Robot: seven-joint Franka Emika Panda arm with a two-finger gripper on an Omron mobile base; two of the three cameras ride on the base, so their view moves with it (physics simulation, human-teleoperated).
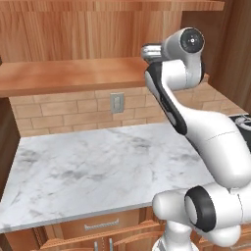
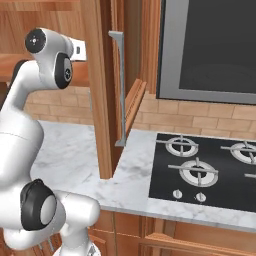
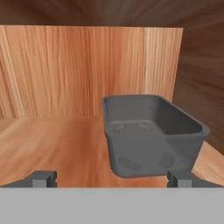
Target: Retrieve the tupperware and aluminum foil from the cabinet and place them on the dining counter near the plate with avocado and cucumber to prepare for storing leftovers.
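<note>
sitting upright on the cabinet [image 3: 65, 144] shelf, dark grey open-top tupperware [image 3: 153, 133].

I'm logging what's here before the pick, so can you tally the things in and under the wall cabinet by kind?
Tupperware on the cabinet shelf: 1
Stove burners showing whole: 2
Stove knobs: 2
Wall outlet: 1
Drawer handle: 1
Total: 7

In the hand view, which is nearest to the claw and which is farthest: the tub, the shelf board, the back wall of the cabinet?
1. Shelf board, directly under the open claw.
2. Tub, ahead, slightly right.
3. Back wall, behind the tub.
</note>
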